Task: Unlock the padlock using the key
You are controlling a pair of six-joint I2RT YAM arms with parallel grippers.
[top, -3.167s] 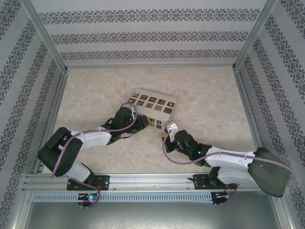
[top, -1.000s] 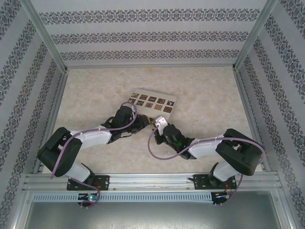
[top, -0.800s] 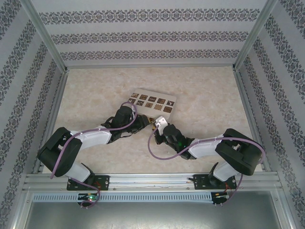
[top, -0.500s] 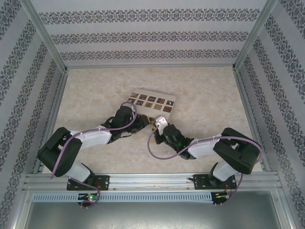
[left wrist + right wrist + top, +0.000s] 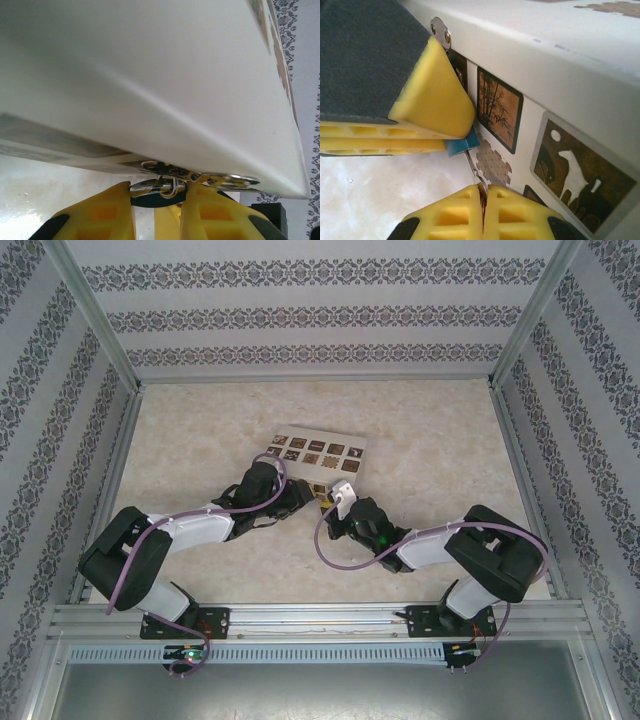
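The padlock [image 5: 461, 145] is a tiny blue body pinched between the yellow fingers [image 5: 430, 95] of my left gripper [image 5: 306, 498], right against the near side of the patterned box [image 5: 318, 452]. In the left wrist view its silver shackle [image 5: 165, 186] sits between those fingers under the box's metal hasp [image 5: 220, 178]. My right gripper [image 5: 483, 192] is shut on the key [image 5: 474, 167], whose thin silver shaft runs up to the padlock's lower edge. In the top view the right gripper [image 5: 330, 505] meets the left one at the box's near side.
The cream box [image 5: 560, 100] with brown picture tiles lies mid-table and fills the space just beyond both grippers. Aluminium frame posts and patterned walls enclose the marble table [image 5: 430, 460]. Purple cables loop along both arms.
The right gripper came in from the right to the padlock; over the last second its wrist shifted slightly and its elbow swung. The left arm has stayed still.
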